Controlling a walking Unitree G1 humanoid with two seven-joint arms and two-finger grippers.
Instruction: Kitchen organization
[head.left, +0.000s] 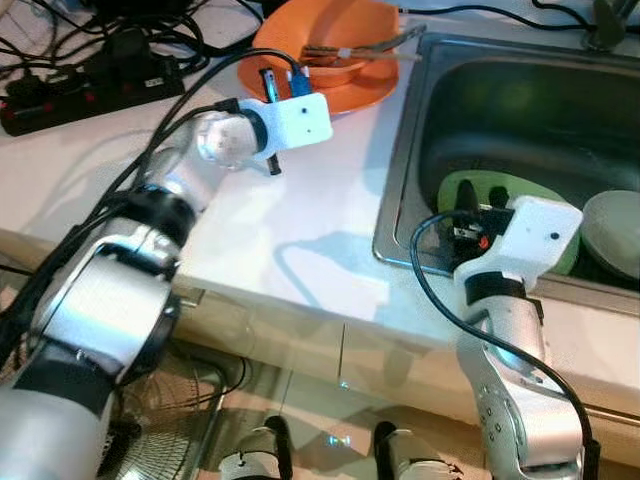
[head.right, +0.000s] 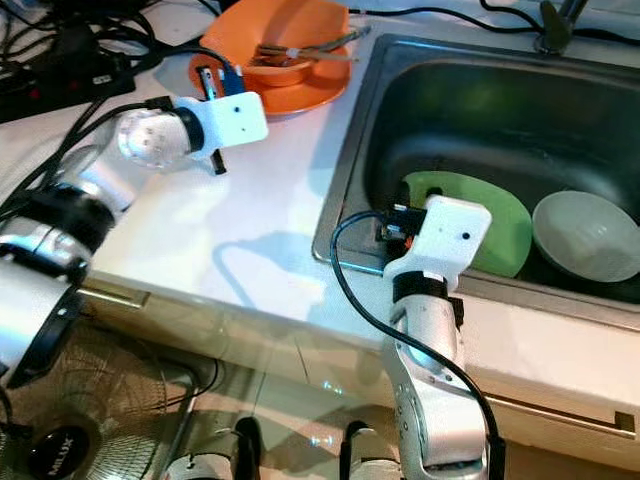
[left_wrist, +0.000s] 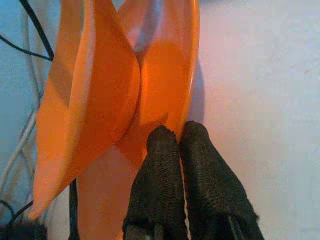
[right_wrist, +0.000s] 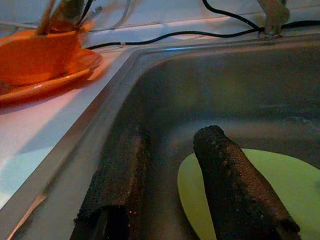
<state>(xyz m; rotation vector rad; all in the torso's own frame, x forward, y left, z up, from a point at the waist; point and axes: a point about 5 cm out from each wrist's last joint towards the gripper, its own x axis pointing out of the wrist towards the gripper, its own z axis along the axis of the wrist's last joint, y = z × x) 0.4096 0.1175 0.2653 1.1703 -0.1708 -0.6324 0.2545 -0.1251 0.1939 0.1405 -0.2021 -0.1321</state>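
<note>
An orange plate (head.left: 352, 92) lies on the white counter (head.left: 300, 220) left of the sink. On it sits an orange bowl (head.left: 330, 52) with a fork and chopsticks (head.left: 365, 50). My left gripper (left_wrist: 178, 133) is at the plate's near-left rim, with its fingers (left_wrist: 160, 150) closed together, empty, beside the edge of the orange plate (left_wrist: 170, 75). My right gripper (right_wrist: 172, 135) reaches into the steel sink (head.left: 520, 100), open, low over a green plate (head.right: 505, 232) on the sink floor. One finger (right_wrist: 230, 180) hangs above the green plate (right_wrist: 280, 175). A pale bowl (head.right: 585, 235) rests beside that plate.
A black power strip (head.left: 90, 85) and tangled cables (head.left: 150, 25) lie at the counter's back left, close to the orange plate. A faucet base (head.left: 610, 25) stands behind the sink. A fan (head.left: 170, 420) stands on the floor below the counter edge.
</note>
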